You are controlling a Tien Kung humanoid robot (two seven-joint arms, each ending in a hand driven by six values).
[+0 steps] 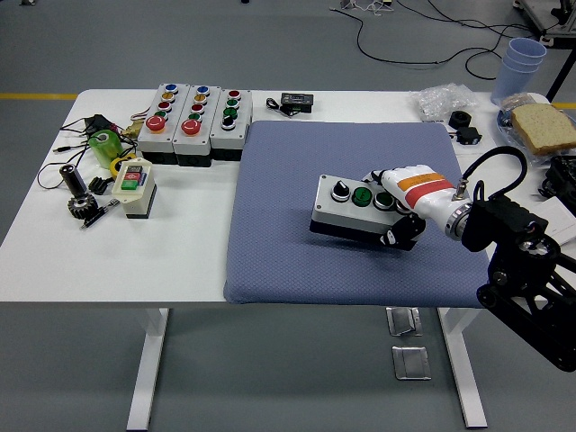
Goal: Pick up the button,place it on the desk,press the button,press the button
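Grey workshop floor with loose cables runs behind the white table, and most of the near side of that table is covered by a blue-grey mat. On my feed, the fingers of the right hand are curled onto the right end of the button box, a grey-topped, black-bodied unit with a black knob, a green button and one more cap I can't make out under the hand; so that hand is closed on the box, wrapped over its top with fingertips showing dark against its near side. The box sits over the middle-right of the mat, tilted slightly, its left end higher in my view; I cannot tell whether it is resting on the mat or just above it. Out from the hand, the black right arm comes in from the lower right corner. I see no left hand anywhere. Further out, three other button stations stand in a row at the back left of the table, a small cream switch box sits left of the mat, and stacked cups and bread lie at the far right. My read: the pickup is done, the placing is in hand or just finishing, and letting go plus both presses are left.
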